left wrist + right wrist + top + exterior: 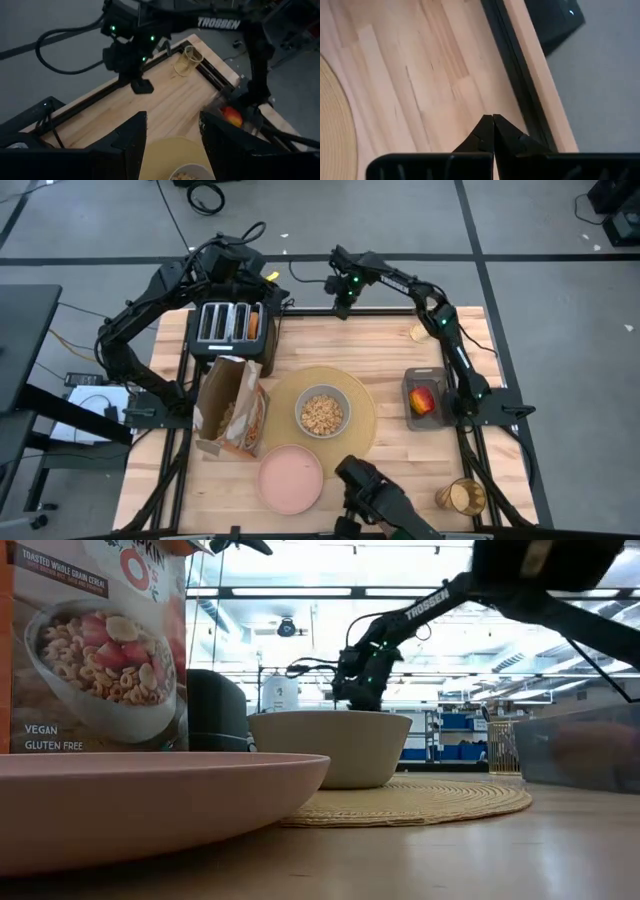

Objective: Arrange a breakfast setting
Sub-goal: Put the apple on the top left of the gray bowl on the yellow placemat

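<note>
A grey-green bowl (pixel 322 413) of cereal stands on the round tan placemat (pixel 362 395) at mid-table. It also shows in the low view (pixel 330 748). The pink plate (pixel 290 477) lies at the near edge. The red apple (pixel 424 400) lies in a grey container at the right. The amber tumbler (pixel 462 497) stands near right. A toast round (pixel 254 323) sticks up from a slot of the black toaster (pixel 230 325). The spoon is out of view. My left gripper (pixel 172 145) is open and empty above the toaster's far side. My right gripper (pixel 492 125) is shut and empty over the far edge (pixel 343 305).
A cereal box (pixel 232 405) stands left of the placemat, next to the toaster. A small pale thing (pixel 420 332) lies at the far right corner. A dark arm-like thing reaches in over the near edge. Bare wood shows between the placemat and the far edge.
</note>
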Robot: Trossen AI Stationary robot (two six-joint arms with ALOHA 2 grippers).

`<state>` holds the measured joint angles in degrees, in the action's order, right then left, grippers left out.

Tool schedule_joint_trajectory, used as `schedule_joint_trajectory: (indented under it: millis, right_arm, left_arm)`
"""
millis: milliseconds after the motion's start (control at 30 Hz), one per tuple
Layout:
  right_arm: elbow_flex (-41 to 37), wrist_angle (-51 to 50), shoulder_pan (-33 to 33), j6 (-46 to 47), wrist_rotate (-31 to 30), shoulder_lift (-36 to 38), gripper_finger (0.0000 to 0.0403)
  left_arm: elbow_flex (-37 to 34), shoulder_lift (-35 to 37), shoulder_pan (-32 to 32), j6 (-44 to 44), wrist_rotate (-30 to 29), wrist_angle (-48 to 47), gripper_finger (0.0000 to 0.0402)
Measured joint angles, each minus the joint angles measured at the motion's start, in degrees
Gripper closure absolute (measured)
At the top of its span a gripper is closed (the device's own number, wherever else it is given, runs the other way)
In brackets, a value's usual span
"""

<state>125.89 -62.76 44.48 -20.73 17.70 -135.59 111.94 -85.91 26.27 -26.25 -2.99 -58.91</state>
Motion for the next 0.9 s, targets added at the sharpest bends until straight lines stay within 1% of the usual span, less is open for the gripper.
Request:
schedule_joint_trajectory:
  millis: [100,167,267,400,467,533,667,733,800,867,900]
  right_arm:
    - [0.0,-1.9,-0.9,1.0,-4.5,3.0,0.0401]
    - [0.0,-2.2,-1.7,1.2,-6.0,6.1,0.0401]
    - [-0.1,-2.8,-2.8,1.7,-4.9,11.4,0.0402]
    - [-3.7,-0.9,-4.5,3.1,-2.3,21.2,0.0402]
    - [-7.6,1.5,-5.5,4.0,-0.5,26.9,0.0402]
    - [-13.2,4.9,-7.3,6.2,0.1,33.2,0.0402]
    - [-27.4,14.5,-13.3,15.5,-0.5,47.7,0.0402]
    - [-34.0,18.0,-17.6,21.5,-4.2,54.3,0.0402]
    - [-39.0,17.9,-23.0,27.6,-12.0,59.6,0.0402]
    - [-42.3,15.3,-28.6,36.4,-20.0,63.2,0.0402]
    - [-43.3,13.3,-31.3,41.7,-23.0,64.5,0.0402]
  left_arm:
    - [0.0,0.0,0.0,2.9,0.0,-0.7,0.0214]
    - [0.0,0.0,0.0,4.1,0.0,-0.3,0.0214]
    - [0.0,0.0,-0.5,5.9,0.3,0.9,0.0214]
    - [-0.1,1.0,-2.1,11.6,2.7,3.5,0.0214]
    - [0.0,1.6,-3.4,13.6,4.3,6.0,0.0214]
    - [0.0,2.0,-4.2,15.4,6.1,6.9,0.0214]
    - [0.0,2.0,-6.1,18.4,9.3,8.9,0.0214]
    - [0.0,2.0,-7.0,19.8,11.3,9.1,0.0214]
    - [0.0,2.0,-8.2,20.8,13.5,9.1,0.0214]
    - [0.0,2.0,-10.0,21.0,16.0,9.0,0.0214]
    - [0.0,2.1,-11.0,21.1,17.4,9.0,0.0214]
